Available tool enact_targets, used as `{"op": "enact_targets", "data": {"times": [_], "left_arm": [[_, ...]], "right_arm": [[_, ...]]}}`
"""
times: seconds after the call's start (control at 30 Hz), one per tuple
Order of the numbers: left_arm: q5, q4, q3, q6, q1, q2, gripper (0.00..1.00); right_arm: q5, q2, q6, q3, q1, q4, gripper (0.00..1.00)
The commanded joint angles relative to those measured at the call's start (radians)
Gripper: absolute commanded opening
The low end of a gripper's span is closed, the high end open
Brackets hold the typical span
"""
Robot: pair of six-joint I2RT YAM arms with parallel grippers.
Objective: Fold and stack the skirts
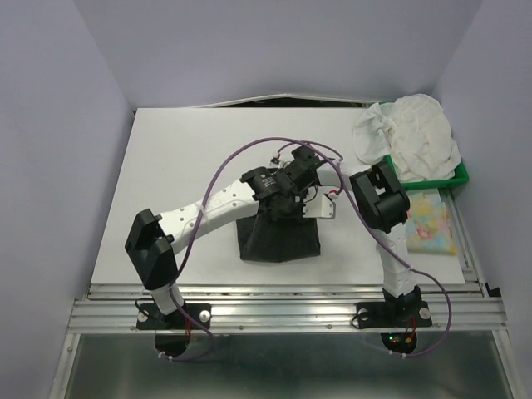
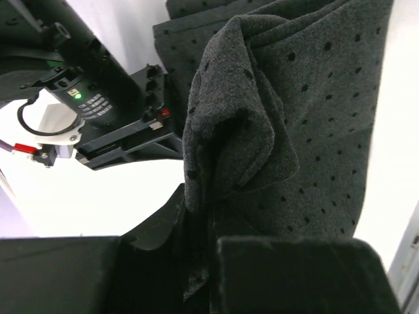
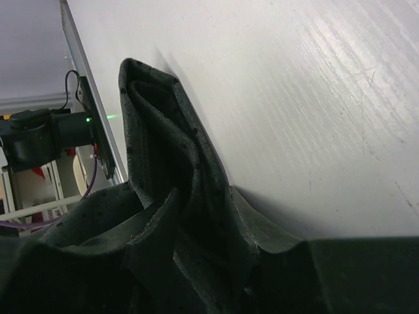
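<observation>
Charcoal skirt (image 1: 280,239) held left of green tray (image 1: 460,176)
Top edge clamped in left gripper (image 2: 190,261) and right gripper (image 3: 216,275), table (image 1: 166,183) open leftward

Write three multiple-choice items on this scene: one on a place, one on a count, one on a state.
1. Where does the white skirt lie?
A) in the green tray
B) on the table's left half
C) under the left arm

2. How many skirts show?
A) one
B) two
C) three

3. The charcoal skirt is:
A) lying untouched
B) pinched by both claws
C) in the tray

Answers:
1 A: it bunches in the tray at far right.
2 C: white, charcoal, and a floral skirt beside the tray.
3 B: its cloth runs into the left claw and the right claw.
</observation>
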Motion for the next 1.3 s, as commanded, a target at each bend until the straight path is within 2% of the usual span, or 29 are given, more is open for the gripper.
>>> {"op": "enact_targets", "data": {"times": [0.0,0.2,0.3,0.5,0.53,0.67,0.77,0.9,0.97,1.03,1.13,1.2,1.23,1.27], "left_arm": [[-0.013,0.093,-0.012,0.07,0.037,0.009,0.2],[-0.006,0.102,-0.015,0.093,0.076,0.031,0.33],[0.042,0.048,0.01,0.068,0.076,0.025,0.51],[0.106,0.007,0.042,-0.056,0.076,-0.057,0.68],[0.106,0.014,0.039,-0.077,0.079,-0.071,0.68],[0.127,0.074,-0.007,-0.173,0.116,-0.155,0.69],[0.17,0.137,-0.056,-0.28,0.186,-0.212,0.68],[0.204,0.2,-0.126,-0.397,0.249,-0.229,0.66],[0.234,0.246,-0.181,-0.461,0.29,-0.224,0.63],[0.282,0.27,-0.214,-0.498,0.333,-0.204,0.54],[0.394,0.31,-0.266,-0.558,0.434,-0.157,0.45],[0.485,0.333,-0.283,-0.581,0.481,-0.111,0.42],[0.588,0.368,-0.31,-0.651,0.564,-0.044,0.42],[0.589,0.369,-0.311,-0.652,0.565,-0.043,0.42]], "right_arm": [[0.002,-0.035,0.007,-0.011,0.012,-0.007,0.4],[0.023,-0.014,0.013,0.033,0.012,-0.008,0.42],[0.04,-0.003,0.005,0.064,0.012,-0.015,0.44],[0.1,0.009,-0.018,0.142,0.012,-0.021,0.6],[0.117,0.006,-0.021,0.157,0.012,-0.022,0.67],[0.186,0.005,-0.019,0.3,-0.034,-0.025,0.75],[0.229,0.0,-0.013,0.398,-0.086,-0.028,0.84],[0.261,-0.058,-0.012,0.42,-0.149,-0.038,0.9],[0.282,-0.137,-0.025,0.382,-0.169,-0.047,0.9],[0.302,-0.206,-0.062,0.287,-0.169,-0.062,0.9],[0.296,-0.346,-0.044,0.126,-0.169,-0.061,0.84],[0.225,-0.406,0.0,0.037,-0.169,-0.045,0.82],[0.115,-0.499,0.107,-0.128,-0.158,0.038,0.82],[0.096,-0.5,0.108,-0.155,-0.158,0.039,0.82]]}}
